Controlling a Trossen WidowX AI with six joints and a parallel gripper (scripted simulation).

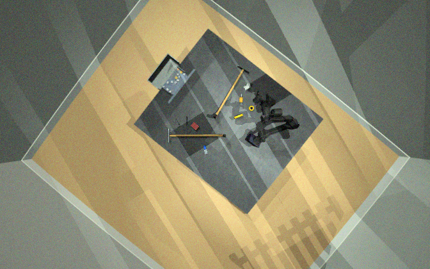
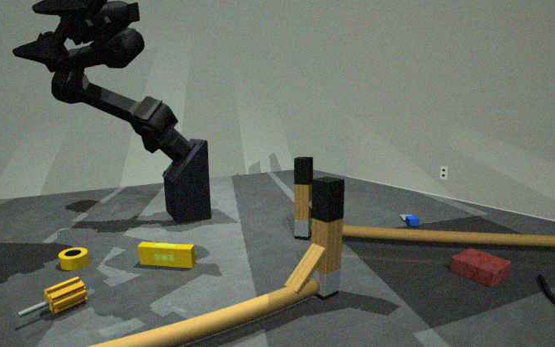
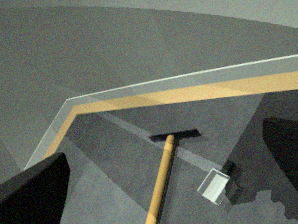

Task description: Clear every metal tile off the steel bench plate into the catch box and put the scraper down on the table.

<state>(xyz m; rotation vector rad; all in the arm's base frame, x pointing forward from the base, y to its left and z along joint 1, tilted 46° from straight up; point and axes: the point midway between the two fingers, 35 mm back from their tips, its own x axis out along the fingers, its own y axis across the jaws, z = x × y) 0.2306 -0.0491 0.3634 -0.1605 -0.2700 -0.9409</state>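
"Far left from above, what shows?"

"Small tiles still lie on the bench plate (image 1: pixel 177 87) by the catch box (image 1: pixel 158 73); sweeping remains."

"The scrapers?"

"Two long-handled tools, one (image 1: pixel 196 135) lower left, another (image 1: pixel 229 93) (image 2: pixel 211 318) (image 3: pixel 161 180) nearer centre, both lying on the table; I can't tell which is meant."

"Gripper (image 1: pixel 256 89) (image 3: pixel 166 145)?"

"Right of them, jaws wide apart, nothing between."

"Surroundings?"

"Grey, shadow-streaked tabletop (image 1: pixel 223 173) (image 2: pixel 245 331), tan floor (image 1: pixel 109 166), grey walls."

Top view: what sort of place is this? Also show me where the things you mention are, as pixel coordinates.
Probably a workshop or lab test bench: a robot arm (image 1: pixel 280 124) (image 2: pixel 113 101), two long-handled tools, and loose items such as a yellow tape roll (image 1: pixel 253 109) (image 2: pixel 73 261) on a dark table (image 1: pixel 243 187) (image 2: pixel 245 327).
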